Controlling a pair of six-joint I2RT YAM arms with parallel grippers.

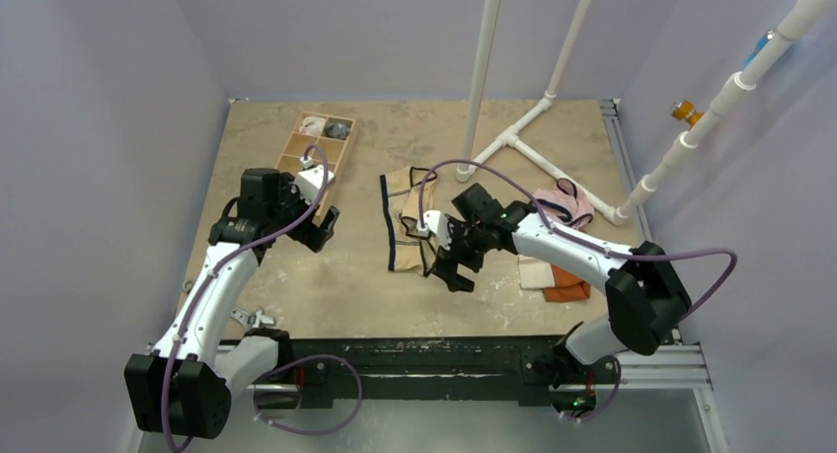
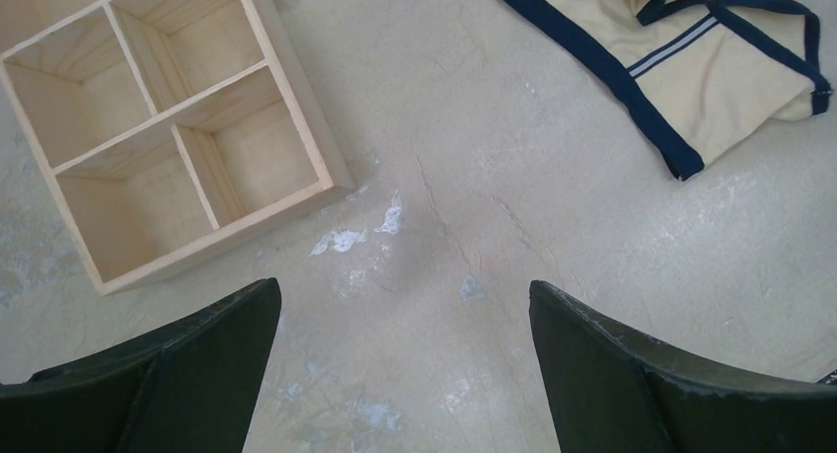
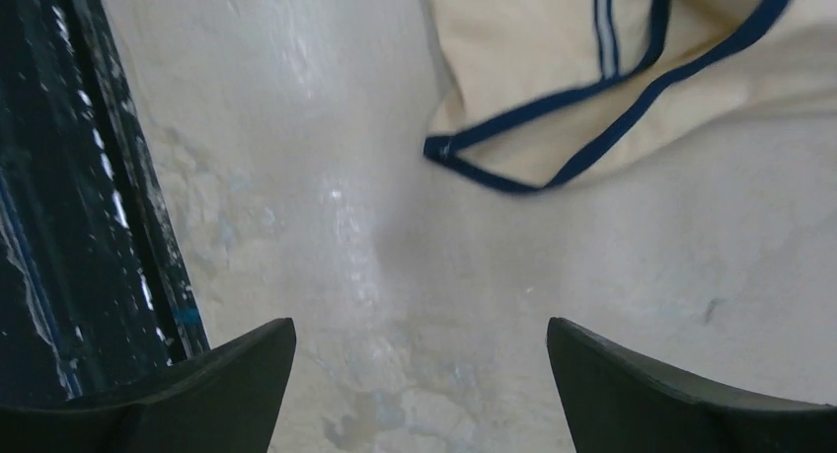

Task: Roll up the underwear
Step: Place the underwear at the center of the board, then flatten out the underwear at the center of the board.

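Observation:
The underwear (image 1: 402,234) is tan-beige with dark navy edging and lies partly folded near the middle of the table. My right gripper (image 1: 450,271) hovers open at its near right corner, and the arm hides part of the fabric. In the right wrist view the underwear (image 3: 612,88) lies beyond the open right gripper (image 3: 419,330), with bare table between the fingers. My left gripper (image 1: 320,228) hangs open to the left of the garment. From the left wrist the underwear (image 2: 711,68) shows at top right, apart from the open left gripper (image 2: 403,305).
A wooden compartment box (image 1: 318,147) stands at the back left, also in the left wrist view (image 2: 168,127). Pink briefs (image 1: 565,204) and orange and cream folded cloths (image 1: 553,277) lie at the right. A white pipe frame (image 1: 523,142) stands behind. A dark rail (image 3: 59,177) runs along the near edge.

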